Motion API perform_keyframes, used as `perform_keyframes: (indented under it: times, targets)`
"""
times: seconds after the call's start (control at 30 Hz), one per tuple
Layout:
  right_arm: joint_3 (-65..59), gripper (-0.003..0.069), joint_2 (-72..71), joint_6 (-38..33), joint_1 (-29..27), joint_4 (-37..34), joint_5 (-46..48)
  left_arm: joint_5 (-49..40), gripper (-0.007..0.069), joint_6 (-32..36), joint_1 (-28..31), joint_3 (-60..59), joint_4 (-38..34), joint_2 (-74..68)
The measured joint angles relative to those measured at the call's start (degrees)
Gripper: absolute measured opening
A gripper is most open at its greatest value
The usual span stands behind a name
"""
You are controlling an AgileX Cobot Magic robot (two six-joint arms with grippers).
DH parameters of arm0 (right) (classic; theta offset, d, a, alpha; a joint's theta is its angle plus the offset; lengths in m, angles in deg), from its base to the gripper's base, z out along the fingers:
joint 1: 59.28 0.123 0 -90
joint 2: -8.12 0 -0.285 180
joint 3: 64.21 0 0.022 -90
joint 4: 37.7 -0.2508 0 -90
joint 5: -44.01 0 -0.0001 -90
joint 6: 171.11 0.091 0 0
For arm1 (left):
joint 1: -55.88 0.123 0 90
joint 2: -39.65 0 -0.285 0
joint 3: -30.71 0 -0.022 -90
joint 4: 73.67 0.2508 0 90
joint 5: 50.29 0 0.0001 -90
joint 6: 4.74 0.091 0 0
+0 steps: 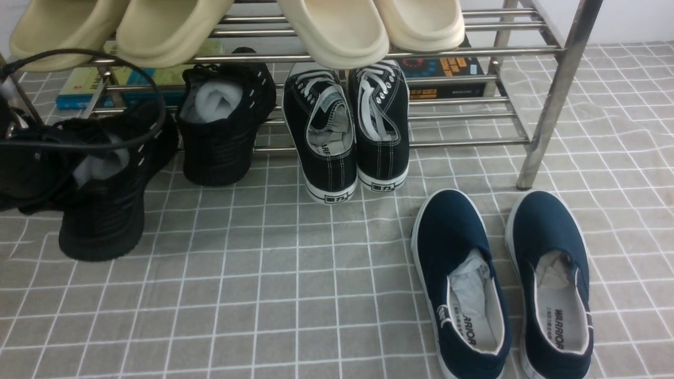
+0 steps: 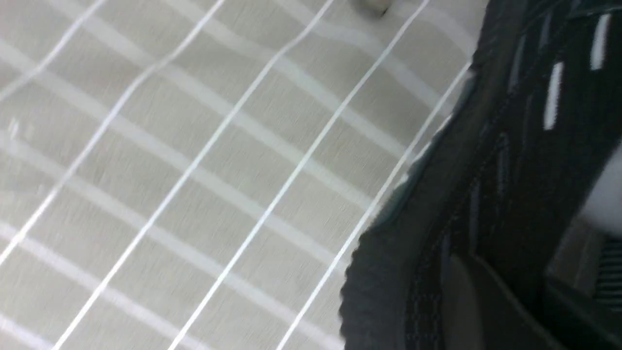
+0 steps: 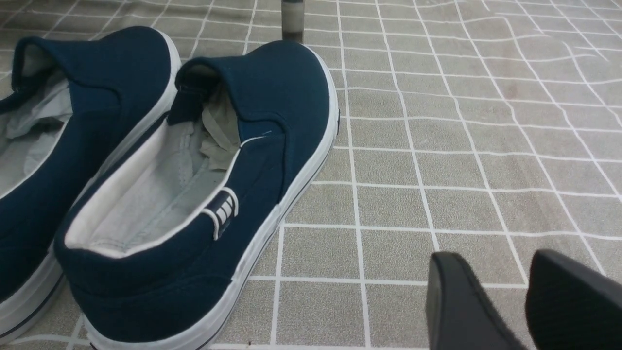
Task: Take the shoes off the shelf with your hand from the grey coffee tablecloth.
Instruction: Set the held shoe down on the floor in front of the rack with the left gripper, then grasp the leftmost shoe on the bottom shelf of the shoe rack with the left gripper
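One black knit sneaker (image 1: 105,210) is off the shelf (image 1: 553,100), at the left over the grey checked tablecloth (image 1: 263,295), with its heel towards me. I cannot tell whether the sole touches the cloth. Its mate (image 1: 226,126) sits toe-in on the lower tier, and its heel pokes out past the front bar.

My left gripper (image 1: 29,163) is at the first sneaker's collar with its jaws closed down. In the left wrist view the knit side and its white dashes press right up against the camera, so I read it as clamped on that shoe. A black cable (image 1: 105,58) loops above it.

My right gripper (image 3: 498,257) hangs low over the cloth with its fingers (image 3: 461,301) spread apart and nothing between them. It is just beside the navy slip-ons (image 1: 500,284), which lie in front of the shelf.

Black canvas lace-ups (image 1: 347,131) stand beside the mate. Cream slippers (image 1: 337,26) rest on the top tier, and books (image 1: 442,73) lie underneath.
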Motion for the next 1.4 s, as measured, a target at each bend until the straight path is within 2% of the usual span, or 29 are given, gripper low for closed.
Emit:
perform_keyframes:
  times: [0.27,0.53,0.6,0.73,0.77,0.8,0.83,0.9,0.97,1.07,1.2,1.3,1.37,1.4]
  targets:
    - [0.0,0.0239,0.0,0.0,0.0,0.0,0.0,1.1,0.0032,-1.6,0.2,-10.7,0.1,0.1]
    - [0.0,0.0239,0.0,0.0,0.0,0.0,0.0,1.8,0.0046,-1.5,0.2,-12.6,0.0,0.2]
    - [0.0,0.0239,0.0,0.0,0.0,0.0,0.0,0.9,0.0078,-1.3,0.2,-12.6,0.0,0.2]
    - [0.0,0.0239,0.0,0.0,0.0,0.0,0.0,-1.5,0.0195,-1.1,0.2,-12.5,0.1,0.2]
    - [0.0,0.0239,0.0,0.0,0.0,0.0,0.0,-1.6,0.0202,-1.1,0.2,-12.5,0.1,0.2]
    - [0.0,0.0239,0.0,0.0,0.0,0.0,0.0,-2.9,0.0262,-1.0,0.2,-12.0,0.1,0.2]
    - [0.0,0.0239,0.0,0.0,0.0,0.0,0.0,-3.1,0.0270,-1.0,0.2,-12.0,0.1,0.2]
    - [0.0,0.0239,0.0,0.0,0.0,0.0,0.0,-5.4,0.0349,-0.1,0.2,-10.5,0.1,0.2]
    - [0.0,0.0239,0.0,0.0,0.0,0.0,0.0,-6.5,0.0392,0.8,0.2,-9.0,0.4,0.2]
    - [0.0,0.0239,0.0,0.0,0.0,0.0,0.0,-5.1,0.0415,1.3,0.2,-8.3,0.4,0.2]
    - [0.0,0.0239,0.0,0.0,0.0,0.0,0.0,-2.5,0.0409,1.6,0.2,-8.1,0.4,-1.5]
    - [0.0,0.0239,0.0,0.0,0.0,0.0,0.0,-2.4,0.0354,2.7,0.2,-8.0,0.4,-3.5]
    - [0.0,0.0239,0.0,0.0,0.0,0.0,0.0,-3.7,0.0198,4.7,0.2,-8.0,0.4,-4.4]
    - [0.0,0.0239,0.0,0.0,0.0,0.0,0.0,-3.9,0.0198,4.9,0.2,-8.0,0.4,-4.4]
